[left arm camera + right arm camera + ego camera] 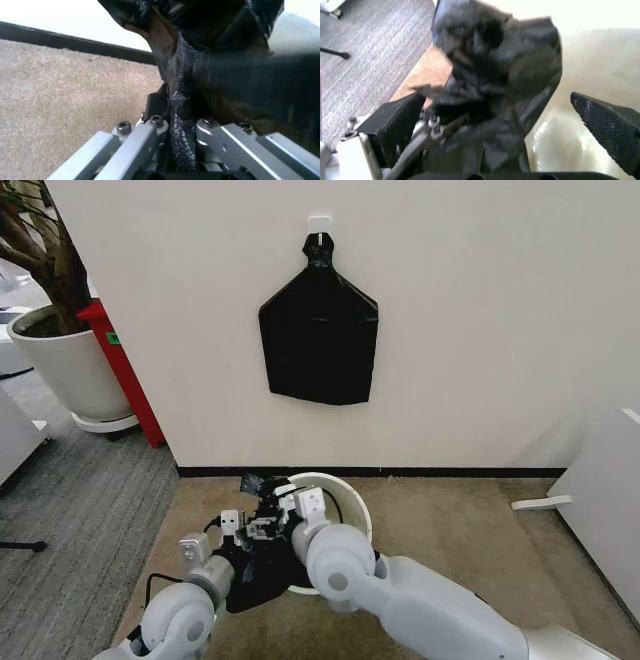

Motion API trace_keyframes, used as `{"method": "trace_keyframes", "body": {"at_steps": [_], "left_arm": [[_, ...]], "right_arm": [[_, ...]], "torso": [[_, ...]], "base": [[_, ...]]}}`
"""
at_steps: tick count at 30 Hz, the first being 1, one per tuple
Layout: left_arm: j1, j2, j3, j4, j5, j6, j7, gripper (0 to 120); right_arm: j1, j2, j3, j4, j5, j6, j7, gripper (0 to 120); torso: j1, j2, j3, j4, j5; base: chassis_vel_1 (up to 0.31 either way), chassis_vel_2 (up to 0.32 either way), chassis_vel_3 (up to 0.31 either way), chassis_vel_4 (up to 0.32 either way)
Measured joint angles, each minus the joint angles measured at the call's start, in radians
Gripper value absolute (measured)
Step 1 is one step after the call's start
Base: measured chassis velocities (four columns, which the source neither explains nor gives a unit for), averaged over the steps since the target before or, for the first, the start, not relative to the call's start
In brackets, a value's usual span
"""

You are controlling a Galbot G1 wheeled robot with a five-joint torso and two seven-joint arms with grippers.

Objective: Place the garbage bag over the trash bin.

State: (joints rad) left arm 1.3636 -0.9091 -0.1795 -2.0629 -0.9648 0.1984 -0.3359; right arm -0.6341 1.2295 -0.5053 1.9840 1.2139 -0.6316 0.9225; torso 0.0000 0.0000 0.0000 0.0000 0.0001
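Trash bin point(345, 498) on tan carpet point(450, 520) close to the white wall point(480, 330), cream rim showing on its far and right sides. Garbage bag point(262, 565) bunched over the bin's near-left rim, crumpled black plastic draping down the outside toward the robot.

Left gripper point(240, 532) at the bin's left edge, jaws pinched tight on a fold of the bag point(180, 123); film running up between the metal fingers point(150, 140).

Right gripper point(292, 502) just above the bin mouth, beside the left one. Jaws spread wide, textured pad point(607, 129) well off to one side, bag point(495, 86) bunched between the fingers, bin's pale interior point(555, 138) below.

Flat black bag bundle point(320, 335) hanging from a wall hook point(319, 224). Plant pot point(65, 365) far left.
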Motion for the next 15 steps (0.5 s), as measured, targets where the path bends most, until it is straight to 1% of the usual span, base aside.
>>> {"method": "trace_keyframes", "body": {"at_steps": [8,15], "left_arm": [[0.004,-0.008,0.003,0.004,0.008,-0.002,0.003,4],[0.006,-0.007,-0.002,-0.004,0.009,-0.012,0.003,4]], "right_arm": [[0.013,-0.012,0.007,0.004,0.002,0.001,0.000,100],[0.000,-0.020,0.010,-0.011,-0.026,0.003,-0.017,100]], "torso": [[0.000,0.000,0.000,0.0000,-0.0001],[0.000,0.000,0.000,0.0000,0.0000]], "base": [[0.000,0.000,0.000,0.000],[0.000,0.000,0.000,0.000]]}}
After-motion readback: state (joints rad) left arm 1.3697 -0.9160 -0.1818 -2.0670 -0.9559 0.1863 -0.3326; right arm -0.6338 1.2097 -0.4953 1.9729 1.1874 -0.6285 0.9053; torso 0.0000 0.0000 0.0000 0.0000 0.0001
